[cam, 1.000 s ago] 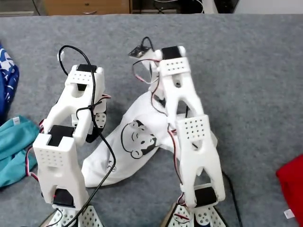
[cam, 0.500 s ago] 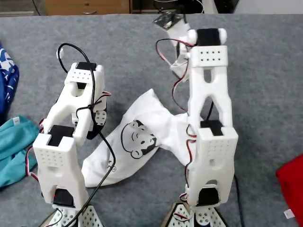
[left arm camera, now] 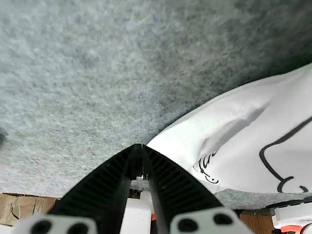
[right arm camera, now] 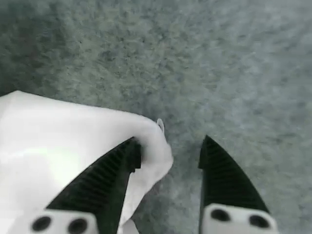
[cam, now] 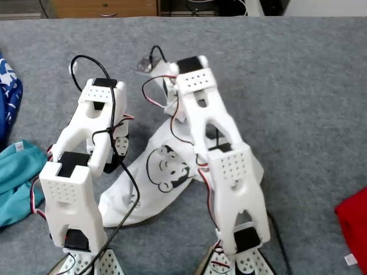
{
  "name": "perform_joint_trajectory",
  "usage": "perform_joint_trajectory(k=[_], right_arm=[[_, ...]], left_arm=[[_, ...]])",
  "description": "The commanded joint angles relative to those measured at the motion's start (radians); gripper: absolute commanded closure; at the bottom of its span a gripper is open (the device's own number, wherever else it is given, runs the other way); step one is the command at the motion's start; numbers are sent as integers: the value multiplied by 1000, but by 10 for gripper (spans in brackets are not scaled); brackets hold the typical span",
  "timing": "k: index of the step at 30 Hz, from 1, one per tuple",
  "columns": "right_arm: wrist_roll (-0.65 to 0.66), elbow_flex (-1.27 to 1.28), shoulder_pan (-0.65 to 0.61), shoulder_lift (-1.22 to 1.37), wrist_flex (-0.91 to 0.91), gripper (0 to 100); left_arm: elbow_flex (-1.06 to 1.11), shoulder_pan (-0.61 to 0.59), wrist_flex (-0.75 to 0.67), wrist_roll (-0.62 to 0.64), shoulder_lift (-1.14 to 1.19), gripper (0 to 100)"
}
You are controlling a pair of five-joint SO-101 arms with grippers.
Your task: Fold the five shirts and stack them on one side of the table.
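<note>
Where white shirt [right arm camera: 58,141] ends, right claw [right arm camera: 170,141] spread astride its edge, left claw [left arm camera: 141,146] clenched.

- Your white shirt [cam: 155,197] carries a black cartoon face.
- At 9 o'clock: teal shirt [cam: 17,177]; at 10 o'clock: blue shirt [cam: 8,94], white-patterned.
- At 4 o'clock: red shirt [cam: 352,220].
- Your counter [cam: 309,86] is grey.

My high camera looks steeply down over the table [cam: 298,86], both wrist cameras sit close above it, all three share the white shirt [cam: 172,166].
</note>
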Motion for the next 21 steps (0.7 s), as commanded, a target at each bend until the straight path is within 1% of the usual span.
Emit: perform_joint_trajectory(k=[1,3,6,8,10,16,18,21], right_arm=[[6,-101,51,67,9,914],[11,-165,76,84,75,998],[8,-309,107,84,184,995],[-11,-389,140,64,187,994],[-34,-410,177,-1,186,994],[-37,-295,255,-314,186,994],[-31,-217,268,-426,184,994],[18,-38,260,-576,184,994]], left_arm=[[2,-2,15,-6,-12,981],[2,0,15,-6,-12,981],[-5,9,15,-3,-12,981],[-12,11,15,-2,-12,981],[-25,8,15,-2,-12,981],[-31,8,15,-2,-12,981],[-58,6,15,0,-8,981],[-130,8,15,0,-2,981]])
